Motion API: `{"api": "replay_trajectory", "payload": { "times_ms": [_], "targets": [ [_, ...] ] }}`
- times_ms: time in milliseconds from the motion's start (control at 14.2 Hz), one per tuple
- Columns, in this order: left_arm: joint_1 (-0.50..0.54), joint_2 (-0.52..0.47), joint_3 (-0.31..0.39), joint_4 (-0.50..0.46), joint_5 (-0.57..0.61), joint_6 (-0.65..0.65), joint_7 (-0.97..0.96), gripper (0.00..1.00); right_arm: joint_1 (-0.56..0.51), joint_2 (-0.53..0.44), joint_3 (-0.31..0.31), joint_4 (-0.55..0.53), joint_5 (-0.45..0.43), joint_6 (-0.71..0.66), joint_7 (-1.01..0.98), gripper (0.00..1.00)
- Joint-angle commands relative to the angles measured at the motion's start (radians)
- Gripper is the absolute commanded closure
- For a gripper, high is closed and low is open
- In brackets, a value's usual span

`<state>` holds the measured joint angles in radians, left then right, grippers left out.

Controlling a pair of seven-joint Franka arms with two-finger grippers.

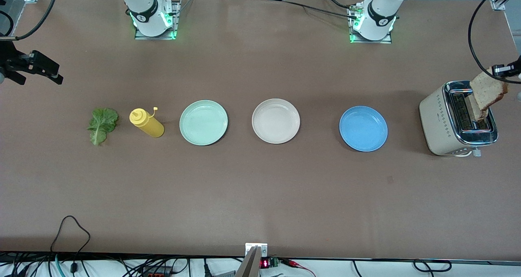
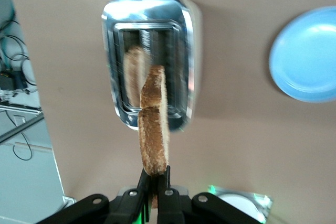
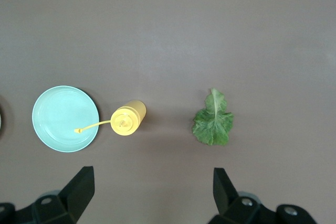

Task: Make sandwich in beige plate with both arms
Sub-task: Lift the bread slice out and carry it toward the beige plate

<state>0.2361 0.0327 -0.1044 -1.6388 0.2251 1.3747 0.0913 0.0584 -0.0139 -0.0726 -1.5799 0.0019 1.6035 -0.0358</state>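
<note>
**Bread slice held over the toaster, lettuce still on the worktop**

The left gripper [image 2: 155, 184] hangs over the toaster [image 1: 458, 120] at the left arm's end of the worktop [image 1: 260, 195], its jaws pinching a slice of bread [image 1: 488, 90] by one edge. The slice is clear of the slots and tilted, its free end pointing down toward the toaster. A second slice [image 2: 134, 72] stands in one of the toaster's slots, its top poking out.

The right gripper [image 1: 38, 67] hovers over the worktop at the right arm's end, near the edge, with its jaws spread wide and nothing between them. In the right wrist view the lettuce leaf [image 3: 212, 123] lies flat on the worktop beyond the two fingers [image 3: 79, 190].

Along the middle of the worktop runs a row of things, each apart from the next: the lettuce leaf, a yellow squeeze bottle [image 1: 146, 123] standing upright just beside it, a mint-green plate [image 1: 203, 122], the beige plate [image 1: 276, 120] and a blue plate [image 1: 363, 128], then the toaster. The beige plate sits between the green and blue ones, and all three plates are bare.
</note>
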Motion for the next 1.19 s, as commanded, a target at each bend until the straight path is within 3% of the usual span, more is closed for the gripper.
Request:
{"api": "replay_trajectory", "payload": {
  "times_ms": [0, 211, 421, 562, 843, 1124],
  "targets": [
    [0.003, 0.026, -0.105, 0.071, -0.041, -0.092, -0.007, 0.99, -0.005, -0.003, 0.0, 0.012, 0.01, -0.016, -0.001, 0.0],
    [-0.001, 0.062, -0.184, 0.071, -0.169, -0.1, -0.063, 0.99, -0.005, -0.002, 0.0, 0.012, 0.01, -0.014, -0.001, 0.0],
    [-0.005, 0.143, -0.228, 0.07, -0.392, -0.065, -0.153, 0.99, -0.005, -0.001, 0.0, 0.012, 0.009, -0.016, -0.001, 0.0],
    [-0.004, 0.183, -0.232, 0.053, -0.565, 0.009, -0.153, 0.99, -0.005, -0.001, 0.0, 0.012, 0.009, -0.016, 0.0, 0.0],
    [-0.05, 0.275, -0.238, 0.021, -0.739, 0.128, -0.143, 1.0, -0.005, -0.001, 0.0, 0.012, 0.009, -0.014, 0.001, 0.0],
    [-0.078, 0.291, -0.25, -0.131, -0.987, 0.363, -0.078, 1.0, -0.005, -0.001, 0.0, 0.012, 0.009, -0.016, -0.001, 0.0]
  ]
}}
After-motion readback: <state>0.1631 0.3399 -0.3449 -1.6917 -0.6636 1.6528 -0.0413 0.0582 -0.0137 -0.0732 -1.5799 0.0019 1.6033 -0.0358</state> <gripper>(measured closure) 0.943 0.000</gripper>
